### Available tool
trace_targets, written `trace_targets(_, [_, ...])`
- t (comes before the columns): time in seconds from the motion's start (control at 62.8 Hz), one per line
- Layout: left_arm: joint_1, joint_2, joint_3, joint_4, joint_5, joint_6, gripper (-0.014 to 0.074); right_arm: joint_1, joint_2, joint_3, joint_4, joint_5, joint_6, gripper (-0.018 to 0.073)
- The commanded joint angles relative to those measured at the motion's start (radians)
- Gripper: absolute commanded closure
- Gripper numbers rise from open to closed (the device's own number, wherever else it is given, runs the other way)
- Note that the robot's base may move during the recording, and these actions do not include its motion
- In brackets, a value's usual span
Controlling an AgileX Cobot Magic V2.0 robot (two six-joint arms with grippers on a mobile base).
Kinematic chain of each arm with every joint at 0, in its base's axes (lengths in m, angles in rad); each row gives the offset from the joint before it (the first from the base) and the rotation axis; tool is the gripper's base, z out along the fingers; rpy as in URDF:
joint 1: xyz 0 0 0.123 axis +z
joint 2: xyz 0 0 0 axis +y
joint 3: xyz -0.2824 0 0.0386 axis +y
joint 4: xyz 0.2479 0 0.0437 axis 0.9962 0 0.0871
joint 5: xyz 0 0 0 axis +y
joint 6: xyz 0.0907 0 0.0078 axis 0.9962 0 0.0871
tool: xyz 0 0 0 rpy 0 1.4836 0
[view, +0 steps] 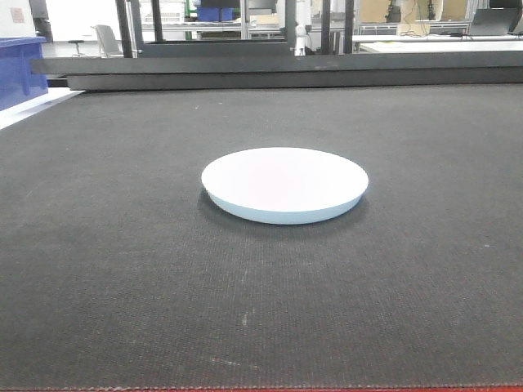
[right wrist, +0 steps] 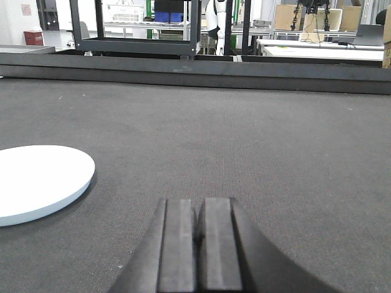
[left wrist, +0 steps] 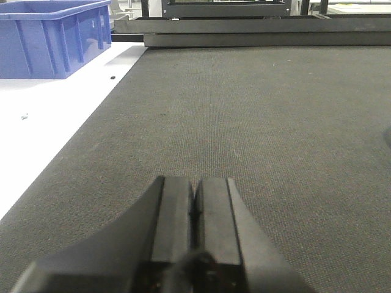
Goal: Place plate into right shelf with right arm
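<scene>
The white plate lies flat on the dark mat, near the middle of the front view. It also shows in the right wrist view at the left edge. My right gripper is shut and empty, low over the mat, to the right of the plate and apart from it. My left gripper is shut and empty over bare mat. Neither gripper shows in the front view. The stainless-steel right shelf is out of view.
A blue plastic crate stands on a white surface left of the mat; its corner shows in the front view. A low dark rail runs along the mat's far edge. Dark frame uprights and benches stand behind it.
</scene>
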Motion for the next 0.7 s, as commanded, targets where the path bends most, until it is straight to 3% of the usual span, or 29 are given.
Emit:
trace_targets(0.0, [-0.001, -0.012, 0.008, -0.004, -0.082, -0.002, 0.0643, -0.006, -0.014, -0.005, -0.001, -0.096, -0.008, 0.0511])
trace_targets(0.143, [-0.001, -0.012, 0.008, -0.004, -0.082, -0.002, 0.0643, -0.006, -0.011, -0.064, 0.002, -0.073, -0.004, 0.0511])
trace_targets(0.319, [-0.001, -0.012, 0.008, -0.004, -0.082, -0.002, 0.0643, -0.006, 0.061, -0.303, 0.002, 0.224, 0.001, 0.0468])
trace_targets(0.398, [-0.001, -0.012, 0.008, -0.004, -0.082, -0.002, 0.0643, -0.006, 0.139, -0.393, 0.002, 0.305, 0.001, 0.0354])
trace_targets(0.541, [-0.001, -0.012, 0.008, -0.004, -0.082, -0.002, 0.0643, -0.006, 0.328, -0.517, 0.002, 0.394, 0.001, 0.0045])
trace_targets(0.605, [-0.001, -0.012, 0.008, -0.004, -0.082, -0.002, 0.0643, -0.004, 0.429, -0.562, 0.008, 0.422, 0.001, -0.0018])
trace_targets(0.685, [-0.001, -0.012, 0.008, -0.004, -0.082, -0.002, 0.0643, 0.009, 0.545, -0.634, 0.008, 0.451, 0.001, -0.0029])
